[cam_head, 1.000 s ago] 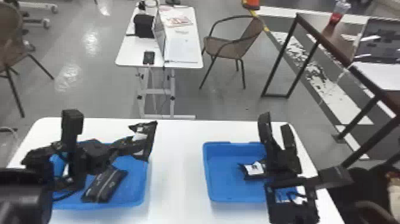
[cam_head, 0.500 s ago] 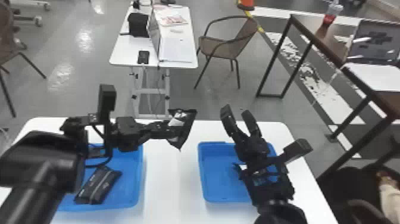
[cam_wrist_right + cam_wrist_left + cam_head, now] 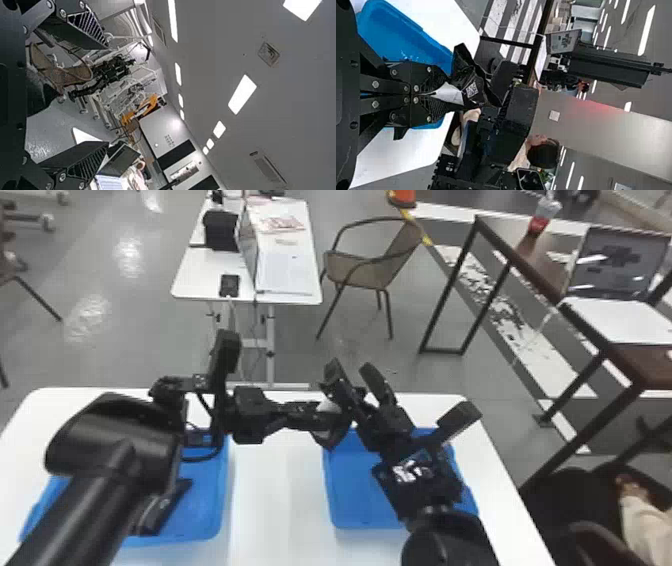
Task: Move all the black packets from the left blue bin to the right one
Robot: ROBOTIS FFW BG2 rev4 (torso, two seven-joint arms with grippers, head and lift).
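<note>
Moving rightwards since the earlier frame, your left gripper [image 3: 320,411] is bringing a glossy black packet with a white label [image 3: 472,90] away from the left blue plastic bin [image 3: 202,507] and across the white desk [image 3: 280,510]. Your right gripper [image 3: 351,366] is swinging left towards it. The carried packet is now hanging by the far left corner of the right blue plastic bin [image 3: 352,505], while another flat black packet [image 3: 162,507] is lying in the left bin.

You are probably pinching the packet by one end so that the rest is staying free for your right gripper to take. You are perhaps angling the right arm to receive it; the purpose is not certain.

Your left gripper's fingers are closing together on the packet's pale end, leaving its dark body projecting beyond the tips. Your right gripper is holding its fingers wide apart, with nothing between them. You are not getting a clear enough sight to tell whether it is touching the packet.
</note>
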